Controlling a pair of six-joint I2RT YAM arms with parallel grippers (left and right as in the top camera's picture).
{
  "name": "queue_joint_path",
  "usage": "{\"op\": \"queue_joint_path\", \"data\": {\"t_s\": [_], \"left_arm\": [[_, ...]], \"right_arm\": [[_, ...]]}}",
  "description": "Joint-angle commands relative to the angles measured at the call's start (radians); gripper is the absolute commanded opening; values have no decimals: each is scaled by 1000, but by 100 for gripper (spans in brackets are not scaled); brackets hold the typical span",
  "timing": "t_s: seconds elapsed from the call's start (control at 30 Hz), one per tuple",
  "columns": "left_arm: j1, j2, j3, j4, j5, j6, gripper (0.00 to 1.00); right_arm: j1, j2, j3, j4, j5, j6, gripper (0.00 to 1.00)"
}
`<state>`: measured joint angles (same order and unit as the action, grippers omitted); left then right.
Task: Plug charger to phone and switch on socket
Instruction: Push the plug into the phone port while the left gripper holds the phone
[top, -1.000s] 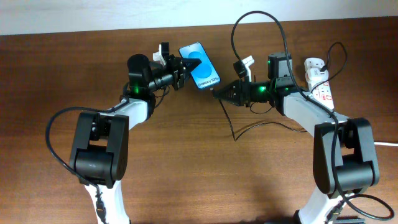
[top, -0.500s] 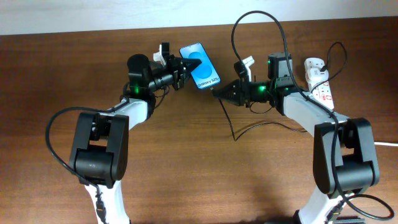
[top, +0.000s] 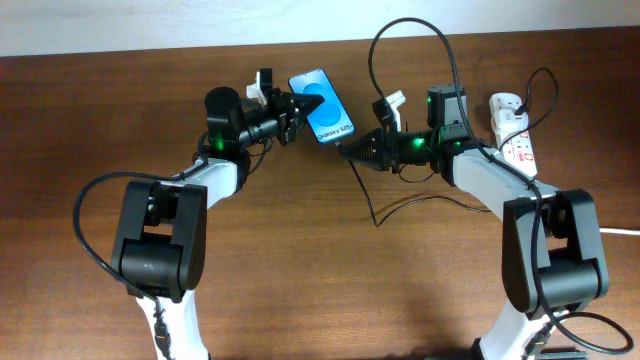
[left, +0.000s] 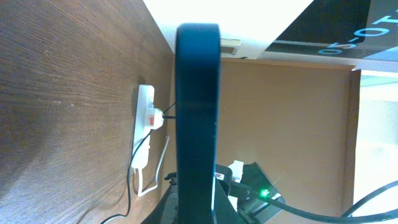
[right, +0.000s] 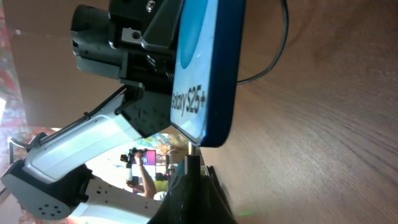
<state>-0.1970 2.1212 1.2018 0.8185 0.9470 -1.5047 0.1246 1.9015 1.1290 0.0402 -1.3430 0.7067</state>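
The phone (top: 322, 104), its blue screen lit, is held tilted above the table by my left gripper (top: 296, 106), which is shut on its left edge. In the left wrist view the phone (left: 197, 112) shows edge-on between the fingers. My right gripper (top: 349, 148) is shut on the charger's connector end (right: 192, 158), whose tip sits just below the phone's lower edge (right: 208, 93). The thin black cable (top: 392, 212) trails over the table. The white socket (top: 512, 126) lies at the far right, with a plug in it.
The socket also shows in the left wrist view (left: 146, 115) with its thick white cord (left: 144, 174). A pale wall edge (top: 120, 28) (top: 410, 30) runs along the table's back. Black arm cables loop above the right arm.
My right gripper has moved slightly left with the connector, toward the phone's lower edge. The left arm and phone have not moved.
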Motion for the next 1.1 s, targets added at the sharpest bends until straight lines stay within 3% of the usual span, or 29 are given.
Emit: {"op": "queue_joint_path", "data": {"t_s": [0.0,1.07], "left_arm": [[-1,-6,30,7,14,6,0],[-6,-6,30,7,0,6,0]], "right_arm": [[4,3,9,45,-40,22,4],[-8,3,8,54,92,62,4]]}}
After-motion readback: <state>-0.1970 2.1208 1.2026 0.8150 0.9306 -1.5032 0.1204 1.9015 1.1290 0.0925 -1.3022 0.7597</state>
